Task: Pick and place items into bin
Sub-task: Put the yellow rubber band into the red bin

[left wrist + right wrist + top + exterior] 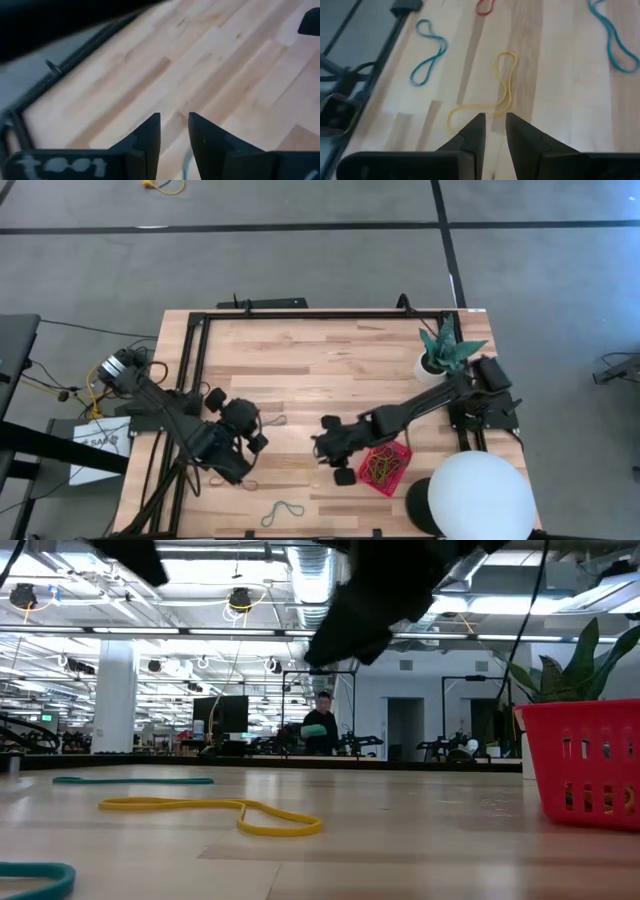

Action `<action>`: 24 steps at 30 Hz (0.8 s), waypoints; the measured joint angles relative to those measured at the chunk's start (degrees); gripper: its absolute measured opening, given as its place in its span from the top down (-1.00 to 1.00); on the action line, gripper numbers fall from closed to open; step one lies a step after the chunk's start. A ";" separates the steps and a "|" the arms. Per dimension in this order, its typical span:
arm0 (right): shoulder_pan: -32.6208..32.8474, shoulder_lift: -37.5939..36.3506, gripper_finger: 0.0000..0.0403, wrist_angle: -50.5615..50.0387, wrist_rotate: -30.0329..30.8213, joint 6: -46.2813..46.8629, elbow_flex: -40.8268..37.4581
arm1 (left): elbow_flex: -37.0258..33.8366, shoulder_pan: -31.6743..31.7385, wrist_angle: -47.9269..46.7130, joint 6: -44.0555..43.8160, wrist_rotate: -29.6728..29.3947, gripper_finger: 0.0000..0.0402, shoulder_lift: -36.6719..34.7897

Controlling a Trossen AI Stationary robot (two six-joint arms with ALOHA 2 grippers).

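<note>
- Red mesh bin (385, 468) stands at about 5 o'clock on the counter (320, 355) and already holds several rubber bands (381, 469).
- Loose bands remain: a yellow loop (485, 95) at the counter's centre, a teal loop (282, 511) at 6 o'clock, a red one (485, 6) and more teal.
- Right tool (331, 452), at the bin's 9 o'clock, hangs over the yellow loop, jaws slightly parted, empty.
- Left tool (252, 430) is moving at 8 o'clock, likewise parted and empty.
- Judgement: partly done; several bands outstanding.

Both hands (494, 131) (174, 131) slightly parted, empty.
</note>
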 joint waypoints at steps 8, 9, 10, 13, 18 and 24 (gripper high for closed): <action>0.02 10.89 0.65 -0.41 3.70 2.33 7.60 | -16.86 -2.69 22.33 -3.71 -0.44 0.55 -1.08; -0.15 12.11 0.65 -0.86 3.72 2.40 8.30 | -18.29 -2.73 24.72 -3.71 -0.47 0.55 -1.04; -0.25 13.40 0.65 -0.65 3.72 2.45 9.12 | -19.55 -2.73 26.85 -3.69 -0.75 0.55 -1.04; -0.54 15.71 0.65 -0.96 3.44 2.54 10.10 | -22.39 -2.75 31.57 -3.17 -3.48 0.55 -1.04; -0.50 17.36 0.65 -1.12 3.15 2.54 11.18 | -23.80 -2.58 32.54 -4.17 -8.59 0.55 -1.04; -0.43 17.36 0.65 -0.69 3.08 4.37 11.29 | -23.80 -2.47 32.63 -4.56 -6.42 0.55 -1.06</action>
